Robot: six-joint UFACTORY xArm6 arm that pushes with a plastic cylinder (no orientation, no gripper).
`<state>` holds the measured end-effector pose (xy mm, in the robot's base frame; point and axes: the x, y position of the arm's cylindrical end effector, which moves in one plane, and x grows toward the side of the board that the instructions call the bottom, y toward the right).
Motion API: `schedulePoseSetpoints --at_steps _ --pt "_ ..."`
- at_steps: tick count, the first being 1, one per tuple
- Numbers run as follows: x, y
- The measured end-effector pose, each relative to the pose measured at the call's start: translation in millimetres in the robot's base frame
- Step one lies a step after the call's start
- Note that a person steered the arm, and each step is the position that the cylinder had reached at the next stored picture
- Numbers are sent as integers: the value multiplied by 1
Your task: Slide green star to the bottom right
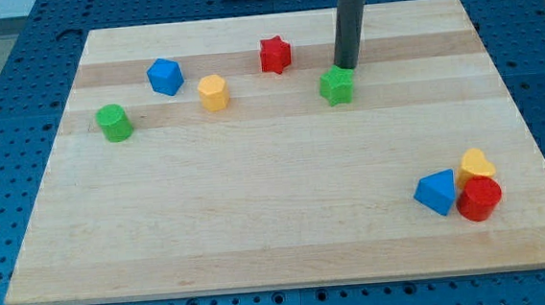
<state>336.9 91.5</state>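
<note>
Toward the view's top, right of centre, the green star (pixel 337 85) is sitting with my tip (pixel 346 67) touching its upper edge; this end effector is a bare rod, gripping nothing. Pushing off-centre is risking the star spinning aside, or drifting into the blue block (pixel 437 192), yellow block (pixel 476 165) and red cylinder (pixel 479 199) crowding the surface (pixel 259 230)'s bottom-right corner. The rod's upper part is running out of frame.

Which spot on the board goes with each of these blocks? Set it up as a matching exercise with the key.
Column 1:
1. green star
2. green cylinder
3. red cylinder
4. red star

Column 2:
A. far view's left
B. view's bottom right, in a cluster
C. right below my tip
D. near the view's top, centre

Pairs: 1-C, 2-A, 3-B, 4-D
</note>
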Motion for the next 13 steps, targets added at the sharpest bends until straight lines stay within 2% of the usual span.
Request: schedulePoseSetpoints --at_steps 1,2,4,5,7,8,9,10,11,12,13 --pt "55 1" --pt "74 7" --pt "-14 -5" --pt "-6 -32" --pt "62 -26" --pt "70 -26" --pt "43 -29" --pt "33 -63" --pt "45 -75" --pt "70 -59" --pt "91 -14"
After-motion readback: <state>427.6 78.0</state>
